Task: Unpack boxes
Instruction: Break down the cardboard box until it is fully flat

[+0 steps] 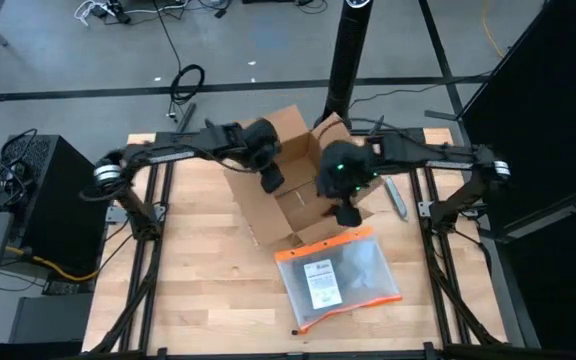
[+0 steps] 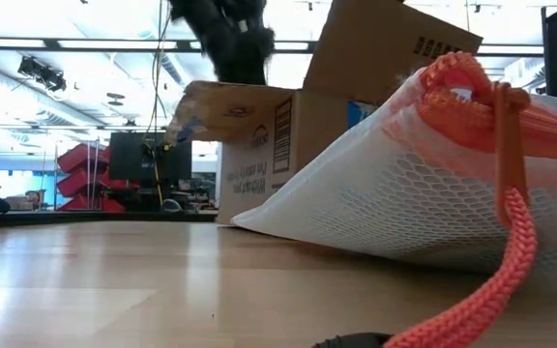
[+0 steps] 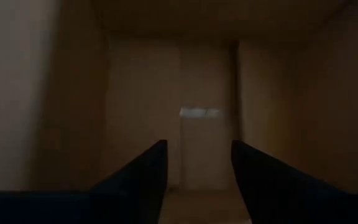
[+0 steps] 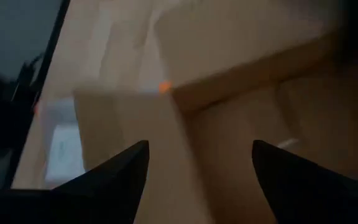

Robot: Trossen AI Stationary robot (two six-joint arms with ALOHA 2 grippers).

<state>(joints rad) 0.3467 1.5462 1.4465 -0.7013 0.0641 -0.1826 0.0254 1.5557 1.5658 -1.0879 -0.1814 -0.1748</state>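
From above, the brown cardboard box (image 1: 290,190) stands open at the far middle of the wooden table (image 1: 198,270), with the left gripper (image 1: 271,178) over its left wall and the right gripper (image 1: 345,212) at its right edge. A clear pouch (image 1: 338,275) lies just in front of the box.

At table height, the box (image 2: 259,155) sits behind the mesh pouch (image 2: 404,193).

The left wrist view shows the left gripper (image 3: 197,180) above the open box (image 3: 204,93), fingers spread with nothing between them.

The right wrist view shows the right gripper (image 4: 201,180) spread wide above a box flap (image 4: 241,74), holding nothing.
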